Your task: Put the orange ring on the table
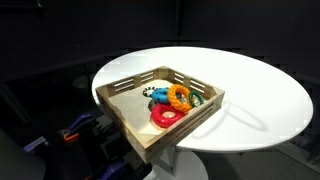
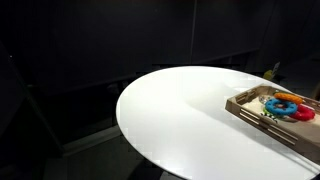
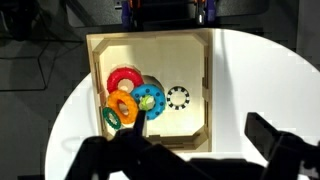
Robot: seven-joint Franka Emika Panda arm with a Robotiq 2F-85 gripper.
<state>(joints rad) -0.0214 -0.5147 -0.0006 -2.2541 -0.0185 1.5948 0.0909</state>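
White table (image 1: pixel 270 90) bears wooden tray (image 1: pixel 185 126) — orange ring (image 1: pixel 179 96) inside.

Wrist view straight down over wooden tray (image 3: pixel 170 60), both exterior views oblique, farther, sharing tray and table (image 1: pixel 270 90)

Bench (image 1: pixel 270 95): round, smooth white top, visible in both exterior views and the wrist view. Directly on it: square slatted wooden tray (image 1: pixel 128 104), lying flat, well off-centre, up against the rim. Its corner overhangs.
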